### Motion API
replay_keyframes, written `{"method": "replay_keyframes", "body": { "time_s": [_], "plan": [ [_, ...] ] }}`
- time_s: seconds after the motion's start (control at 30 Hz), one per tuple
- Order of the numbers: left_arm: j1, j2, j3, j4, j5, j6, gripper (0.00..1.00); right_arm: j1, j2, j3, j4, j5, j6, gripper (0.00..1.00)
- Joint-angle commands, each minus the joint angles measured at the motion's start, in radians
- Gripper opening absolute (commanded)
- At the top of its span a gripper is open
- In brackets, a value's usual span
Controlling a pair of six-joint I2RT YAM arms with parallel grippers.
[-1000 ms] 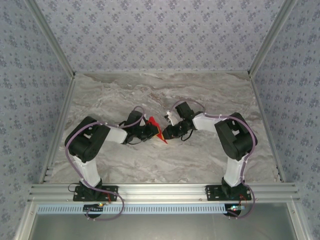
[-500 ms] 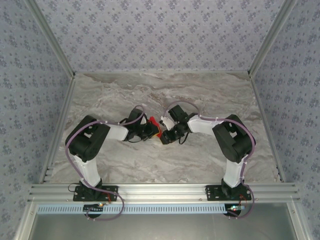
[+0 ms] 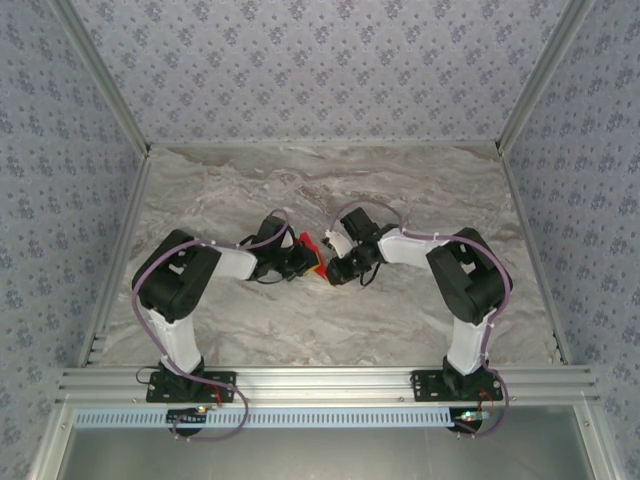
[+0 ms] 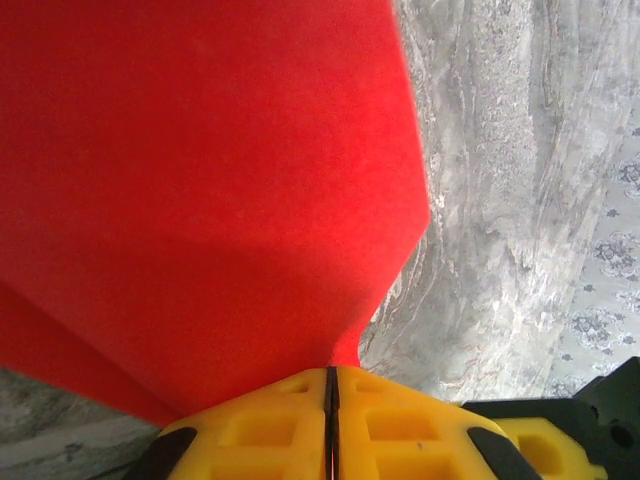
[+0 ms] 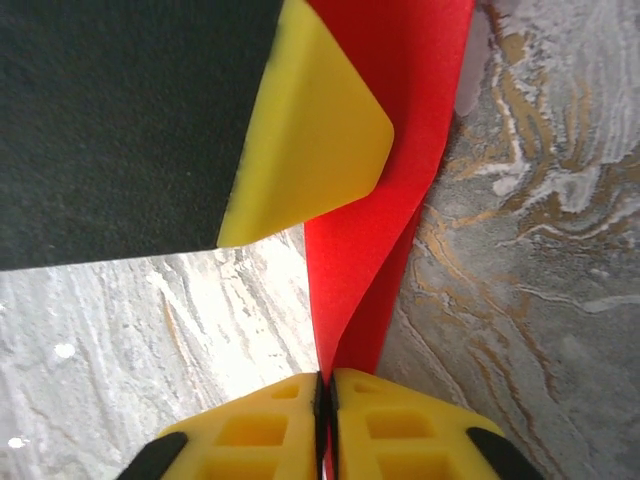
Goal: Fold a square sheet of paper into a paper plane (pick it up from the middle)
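Observation:
The red sheet of paper (image 3: pixel 309 245) is held above the middle of the marble table, folded along a crease, between both grippers. My left gripper (image 3: pixel 301 262) comes from the left. In the left wrist view its yellow fingers (image 4: pixel 331 372) are shut on a lower corner of the paper (image 4: pixel 200 180), which fans out wide. My right gripper (image 3: pixel 331 268) comes from the right. Its jaws (image 5: pixel 324 378) are nearly shut on the creased edge of the paper (image 5: pixel 385 200), two layers spreading above them. A yellow fingertip (image 5: pixel 310 150) of the left gripper presses the paper just beyond.
The grey marble table (image 3: pixel 330 180) spreads open around the arms, to the back, left and right. Aluminium rails (image 3: pixel 330 380) run along the near edge and up both sides. Patterned walls (image 3: pixel 320 70) close off the back and sides.
The right gripper is still close to the left gripper, and has nearly closed on the paper's crease. The hanging red tip seen earlier is now tucked between the two grippers.

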Motion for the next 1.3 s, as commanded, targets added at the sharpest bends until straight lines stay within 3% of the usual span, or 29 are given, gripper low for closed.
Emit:
{"method": "replay_keyframes", "body": {
  "time_s": [0.0, 0.2, 0.37, 0.5, 1.27],
  "plan": [
    [0.003, 0.080, -0.009, -0.094, -0.099, 0.022, 0.10, -0.022, -0.038, -0.009, 0.012, -0.042, 0.052, 0.20],
    [0.001, 0.081, -0.006, -0.100, -0.097, 0.021, 0.10, 0.004, -0.114, -0.031, 0.053, 0.013, 0.104, 0.22],
    [0.002, 0.082, -0.006, -0.097, -0.096, 0.023, 0.10, 0.040, -0.094, -0.028, 0.096, 0.046, 0.158, 0.06],
    [0.002, 0.083, -0.006, -0.098, -0.094, 0.022, 0.10, 0.055, -0.041, 0.008, 0.089, 0.020, 0.179, 0.00],
    [0.002, 0.086, 0.001, -0.108, -0.094, 0.024, 0.10, 0.030, 0.052, 0.054, -0.014, 0.093, 0.151, 0.00]
  ]
}}
